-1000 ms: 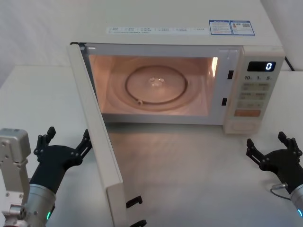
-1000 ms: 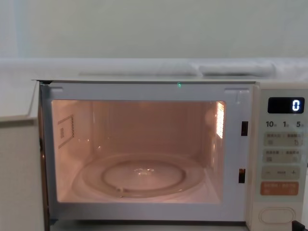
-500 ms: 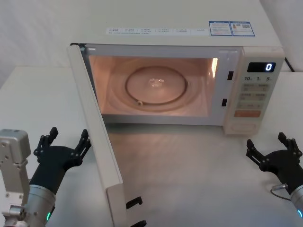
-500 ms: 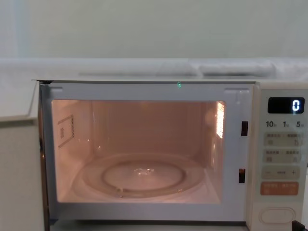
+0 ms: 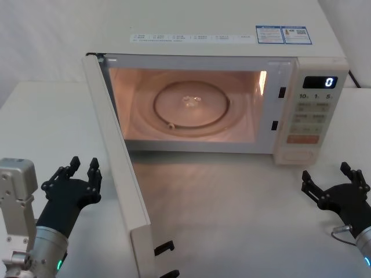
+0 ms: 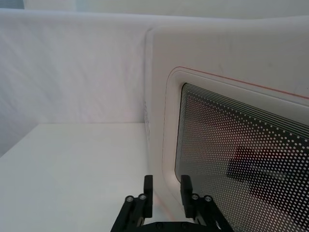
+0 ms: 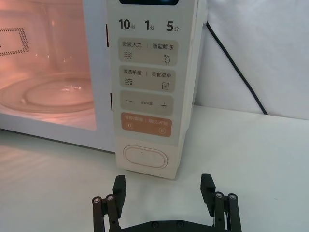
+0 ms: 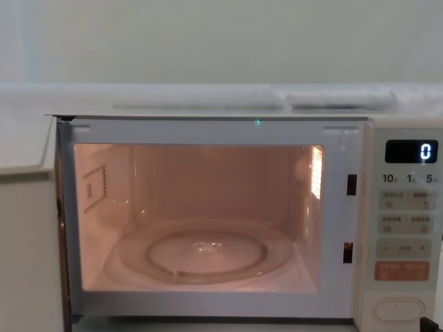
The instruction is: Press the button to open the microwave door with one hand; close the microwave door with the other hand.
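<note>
The microwave door (image 5: 119,168) stands wide open, swung out to the left, and the lit cavity shows behind it. In the left wrist view its cream outer face and dotted dark window (image 6: 231,145) are close ahead. My left gripper (image 5: 84,165) hovers just left of the door's outer face, fingers (image 6: 148,193) drawn in to a narrow gap with nothing between them. The wide cream button (image 7: 145,157) sits at the foot of the control panel. My right gripper (image 5: 326,174) hangs open a short way in front of that button (image 8: 398,309), touching nothing.
The microwave (image 5: 220,35) takes up the back of the white table. A glass turntable (image 5: 191,104) lies in the cavity. An orange key (image 7: 146,125) sits above the button. A black power cable (image 7: 236,72) runs down behind the right side.
My left gripper's fingers have drawn together from a wide spread to a narrow gap. The door, the left arm's place and the right gripper have stayed put.
</note>
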Action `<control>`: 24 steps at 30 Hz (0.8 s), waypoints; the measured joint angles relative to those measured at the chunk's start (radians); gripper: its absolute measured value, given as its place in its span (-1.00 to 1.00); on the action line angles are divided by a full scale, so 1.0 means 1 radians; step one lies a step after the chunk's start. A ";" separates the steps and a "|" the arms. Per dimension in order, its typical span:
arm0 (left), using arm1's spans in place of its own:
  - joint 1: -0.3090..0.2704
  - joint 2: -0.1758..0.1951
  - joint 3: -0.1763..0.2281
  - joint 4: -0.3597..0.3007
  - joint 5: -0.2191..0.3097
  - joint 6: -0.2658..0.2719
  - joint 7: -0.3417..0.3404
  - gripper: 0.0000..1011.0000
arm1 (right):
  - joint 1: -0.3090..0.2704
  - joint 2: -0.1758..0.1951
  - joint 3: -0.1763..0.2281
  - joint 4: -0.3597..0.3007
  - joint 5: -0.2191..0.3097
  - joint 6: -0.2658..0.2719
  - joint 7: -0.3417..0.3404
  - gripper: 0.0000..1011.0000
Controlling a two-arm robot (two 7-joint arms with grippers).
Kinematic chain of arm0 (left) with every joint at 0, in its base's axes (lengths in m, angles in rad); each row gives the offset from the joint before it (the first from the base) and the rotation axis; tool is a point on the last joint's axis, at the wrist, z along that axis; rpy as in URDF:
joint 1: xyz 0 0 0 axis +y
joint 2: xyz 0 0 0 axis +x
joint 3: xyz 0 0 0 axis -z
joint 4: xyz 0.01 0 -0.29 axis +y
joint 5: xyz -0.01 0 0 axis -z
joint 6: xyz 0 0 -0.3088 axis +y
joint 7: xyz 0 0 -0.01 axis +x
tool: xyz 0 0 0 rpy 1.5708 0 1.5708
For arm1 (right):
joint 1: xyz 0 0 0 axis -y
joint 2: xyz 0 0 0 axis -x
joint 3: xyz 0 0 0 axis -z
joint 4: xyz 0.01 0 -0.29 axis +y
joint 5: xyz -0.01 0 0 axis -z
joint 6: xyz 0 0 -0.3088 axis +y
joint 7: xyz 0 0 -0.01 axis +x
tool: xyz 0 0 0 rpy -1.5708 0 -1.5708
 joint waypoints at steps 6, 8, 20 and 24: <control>0.000 0.000 0.000 0.000 0.000 0.000 0.000 -0.64 | 0.000 0.000 0.000 0.000 0.000 0.000 0.000 0.98; 0.000 0.000 0.000 0.000 0.000 0.000 0.000 -0.69 | 0.000 0.000 0.000 0.000 0.000 0.000 0.000 0.98; 0.000 0.000 0.000 0.000 0.000 0.000 0.000 -1.00 | 0.000 0.000 0.000 0.000 0.000 0.000 0.000 0.98; 0.000 0.000 0.000 0.000 0.000 0.000 0.000 -1.00 | 0.000 0.000 0.000 0.000 0.000 0.000 0.000 0.98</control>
